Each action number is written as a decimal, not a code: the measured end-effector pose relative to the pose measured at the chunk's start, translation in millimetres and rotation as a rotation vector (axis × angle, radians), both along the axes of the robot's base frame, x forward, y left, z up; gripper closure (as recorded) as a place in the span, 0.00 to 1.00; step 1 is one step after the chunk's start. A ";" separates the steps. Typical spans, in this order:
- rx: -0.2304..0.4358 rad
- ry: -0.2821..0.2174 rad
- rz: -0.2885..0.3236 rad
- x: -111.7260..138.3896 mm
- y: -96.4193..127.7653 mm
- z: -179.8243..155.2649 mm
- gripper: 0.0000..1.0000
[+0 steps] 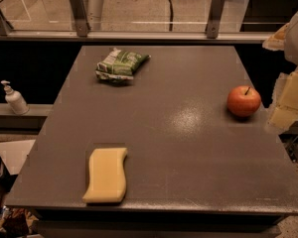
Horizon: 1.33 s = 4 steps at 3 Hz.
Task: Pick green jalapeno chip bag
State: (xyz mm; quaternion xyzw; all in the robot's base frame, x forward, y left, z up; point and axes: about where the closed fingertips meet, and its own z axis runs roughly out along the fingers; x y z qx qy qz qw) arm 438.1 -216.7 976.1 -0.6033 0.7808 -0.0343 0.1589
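The green jalapeno chip bag [121, 64] lies flat on the far left part of the grey table [179, 148], dark green with white patches and wrinkled foil. My gripper [288, 101] shows as pale, blurred shapes at the right edge of the view, just right of the red apple and off the table's right side. It is far from the bag, which is across the table to the upper left. Nothing shows in the gripper.
A red apple [244, 101] sits near the table's right edge. A pale yellow wavy sponge [106, 175] lies near the front left. A white pump bottle [14, 98] stands on a ledge left of the table. A glass railing [139, 29] runs behind the table.
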 end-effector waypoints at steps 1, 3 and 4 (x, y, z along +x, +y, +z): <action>0.000 -0.007 0.002 0.8 0.4 1.1 0.00; 0.125 -0.080 0.063 32.8 28.2 -20.8 0.00; 0.211 -0.129 0.121 59.5 66.0 -28.5 0.00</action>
